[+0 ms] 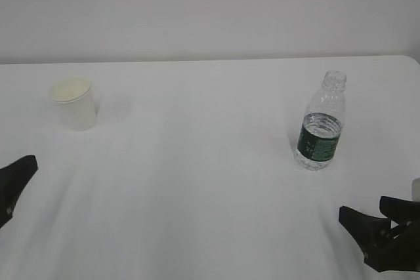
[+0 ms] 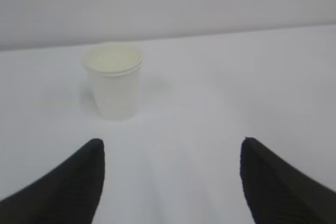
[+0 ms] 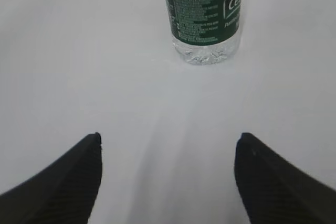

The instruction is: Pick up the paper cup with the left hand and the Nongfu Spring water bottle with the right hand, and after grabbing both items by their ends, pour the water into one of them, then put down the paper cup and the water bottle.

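The small white paper cup [image 1: 75,103] stands upright at the back left of the white table; in the left wrist view the cup [image 2: 114,81] is ahead and left of centre. My left gripper [image 2: 171,142] is open and empty, well short of the cup; only one finger [image 1: 14,181] shows at the exterior view's left edge. The capless Cestbon water bottle [image 1: 321,122] stands upright on the right, water inside up to its dark green label [image 3: 202,11]. My right gripper [image 3: 168,137] is open and empty, low and nearer than the bottle, seen at bottom right [image 1: 371,213].
A white table [image 1: 197,181] spreads under everything, with its far edge against a plain pale wall [image 1: 210,11]. Its right far corner is rounded near the bottle.
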You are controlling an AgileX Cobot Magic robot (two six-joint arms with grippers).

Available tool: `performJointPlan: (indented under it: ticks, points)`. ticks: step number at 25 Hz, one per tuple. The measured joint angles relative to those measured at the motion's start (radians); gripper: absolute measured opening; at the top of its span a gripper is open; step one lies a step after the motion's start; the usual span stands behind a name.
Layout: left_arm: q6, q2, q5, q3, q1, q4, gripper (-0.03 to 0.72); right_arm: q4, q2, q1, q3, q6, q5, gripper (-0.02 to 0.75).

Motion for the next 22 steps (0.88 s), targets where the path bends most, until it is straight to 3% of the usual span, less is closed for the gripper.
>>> performJointPlan:
  ticks: [3,7,22]
  points:
    - [0.0,0.094,-0.002,0.0,0.0,-0.02,0.645,0.0,0.0,0.0,-0.002,-0.002,-0.004,0.588]
    - [0.0,0.2,-0.002,-0.013,0.0,0.008,0.666,0.002,0.0,0.0,-0.006,-0.002,-0.006,0.587]
    - [0.0,0.226,-0.008,-0.033,0.0,0.014,0.575,0.03,0.0,0.0,-0.11,-0.102,-0.006,0.587]
